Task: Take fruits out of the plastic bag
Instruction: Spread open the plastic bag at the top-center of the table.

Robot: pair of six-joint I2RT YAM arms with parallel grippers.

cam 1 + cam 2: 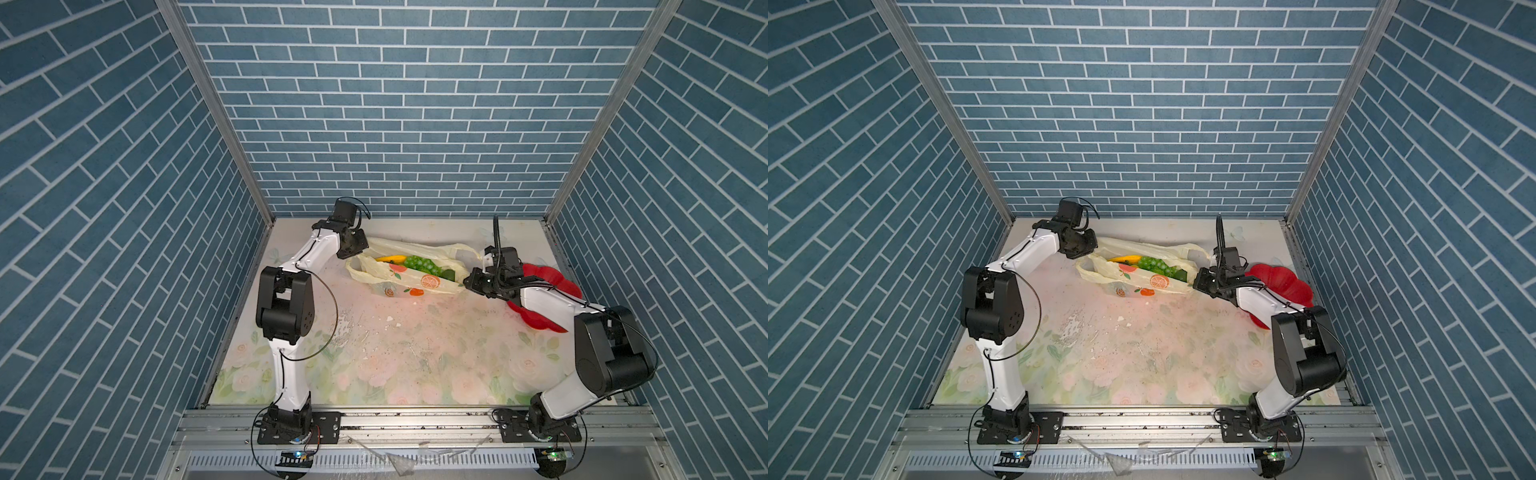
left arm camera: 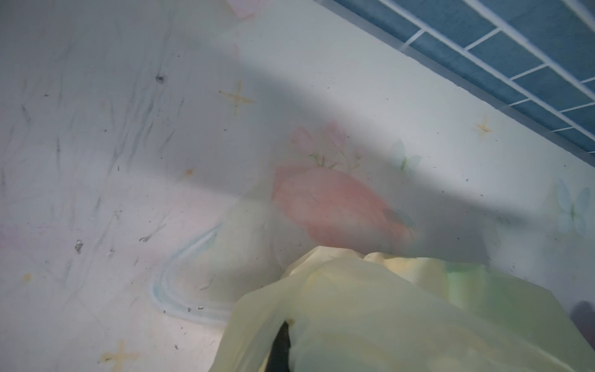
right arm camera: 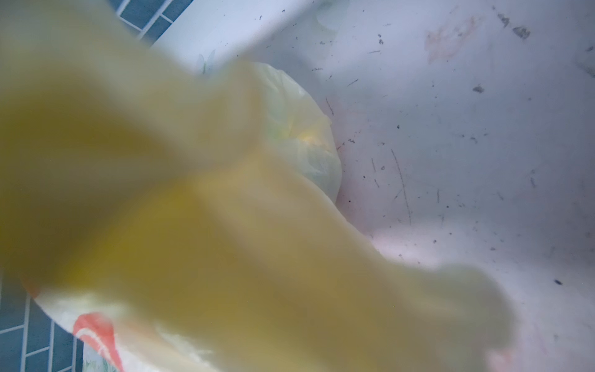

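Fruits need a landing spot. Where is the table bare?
Widest bare patch: floral tabletop between the pale-yellow plastic bag and the near rail. A narrow strip lies between bag and back wall. Crowded: both bag ends, where the left hand and right hand grip, and the red flower-shaped plate under the right arm.
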